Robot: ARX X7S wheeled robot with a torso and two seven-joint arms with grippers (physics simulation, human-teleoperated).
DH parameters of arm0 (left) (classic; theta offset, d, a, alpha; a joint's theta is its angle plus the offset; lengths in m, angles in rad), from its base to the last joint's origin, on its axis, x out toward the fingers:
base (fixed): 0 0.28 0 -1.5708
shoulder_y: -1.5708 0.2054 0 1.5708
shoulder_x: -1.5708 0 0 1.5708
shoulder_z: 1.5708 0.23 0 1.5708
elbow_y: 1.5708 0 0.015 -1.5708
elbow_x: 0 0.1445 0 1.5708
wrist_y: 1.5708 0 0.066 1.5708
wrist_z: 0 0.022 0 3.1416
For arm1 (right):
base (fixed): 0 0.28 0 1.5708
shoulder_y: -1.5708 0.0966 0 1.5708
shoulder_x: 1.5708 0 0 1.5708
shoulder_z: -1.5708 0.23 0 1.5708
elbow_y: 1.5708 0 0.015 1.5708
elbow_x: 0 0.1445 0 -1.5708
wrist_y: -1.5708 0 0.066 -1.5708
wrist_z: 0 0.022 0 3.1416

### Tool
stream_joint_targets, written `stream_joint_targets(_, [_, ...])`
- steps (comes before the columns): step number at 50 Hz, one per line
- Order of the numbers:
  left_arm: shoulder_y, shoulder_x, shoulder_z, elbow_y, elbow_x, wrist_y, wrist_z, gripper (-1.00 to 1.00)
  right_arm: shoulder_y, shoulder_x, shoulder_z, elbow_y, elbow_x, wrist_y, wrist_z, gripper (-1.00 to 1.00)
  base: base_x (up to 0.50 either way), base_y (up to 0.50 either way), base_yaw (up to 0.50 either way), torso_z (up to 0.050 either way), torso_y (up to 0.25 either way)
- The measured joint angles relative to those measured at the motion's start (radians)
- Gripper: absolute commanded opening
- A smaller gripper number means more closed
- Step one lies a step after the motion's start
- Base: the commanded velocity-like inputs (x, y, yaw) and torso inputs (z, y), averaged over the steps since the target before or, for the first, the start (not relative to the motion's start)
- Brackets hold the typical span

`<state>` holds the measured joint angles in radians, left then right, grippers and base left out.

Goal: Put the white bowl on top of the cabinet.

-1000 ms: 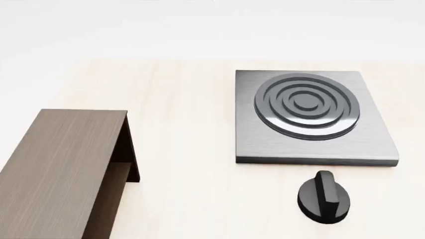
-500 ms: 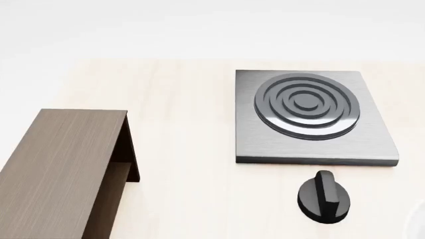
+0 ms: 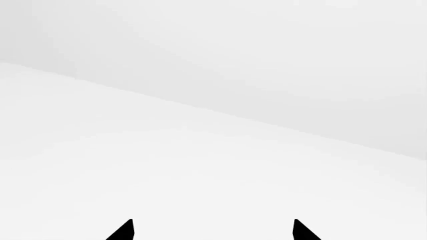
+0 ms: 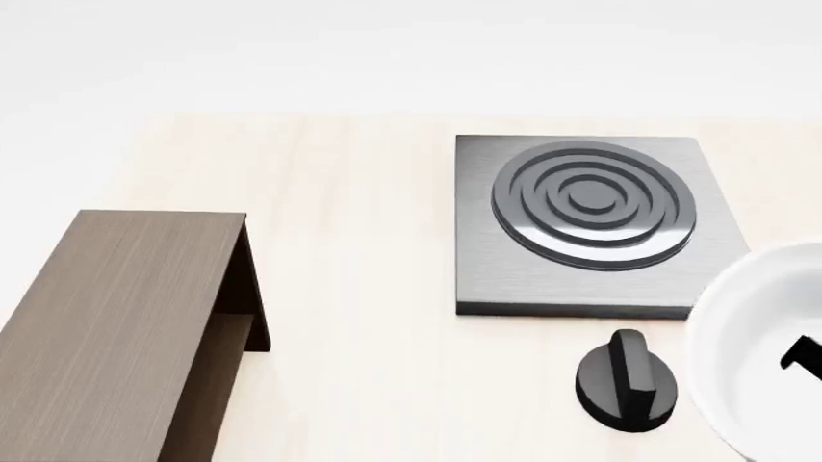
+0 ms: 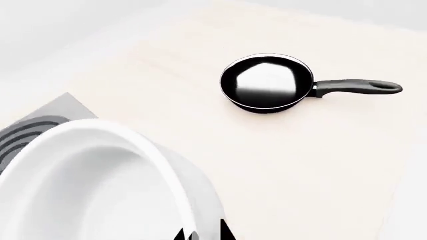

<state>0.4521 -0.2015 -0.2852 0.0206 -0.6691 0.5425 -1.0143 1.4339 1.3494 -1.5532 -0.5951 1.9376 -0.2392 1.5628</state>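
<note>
The white bowl [image 4: 760, 318] comes into the head view at the right edge, held off the table and covering the near right corner of the stove plate. My right gripper [image 5: 203, 234] is shut on the bowl's rim [image 5: 167, 165], one finger inside and one outside; a black fingertip [image 4: 803, 358] shows inside the bowl. The dark brown cabinet [image 4: 115, 318] stands at the left near edge, its flat top bare. My left gripper [image 3: 212, 231] is open on nothing, facing plain white; it is out of the head view.
A grey stove plate [image 4: 591, 221] with black rings lies at the back right, with a black knob [image 4: 627, 380] in front of it. A black frying pan [image 5: 267, 84] with a long handle sits on the light table [image 4: 360, 289] beyond the bowl.
The white bowl has moved in from the right edge of the head view, held by my right gripper. Cabinet, stove plate and knob have not moved.
</note>
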Motion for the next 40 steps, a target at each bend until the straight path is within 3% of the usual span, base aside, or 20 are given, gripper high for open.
stream_joint_targets(20, [0.0,-0.001,0.001,0.002,0.001,0.0,-0.002,1.0,0.195,-0.164,-0.014,0.103,-0.009,0.242,-0.038,-1.0,0.0,0.0,0.0,0.0,0.001])
stream_joint_targets(40, [0.002,-0.002,0.002,0.003,0.0,0.001,-0.003,1.0,0.287,-0.28,-0.018,0.227,0.013,0.367,-0.104,-1.0,0.0,0.0,0.0,0.0,0.001])
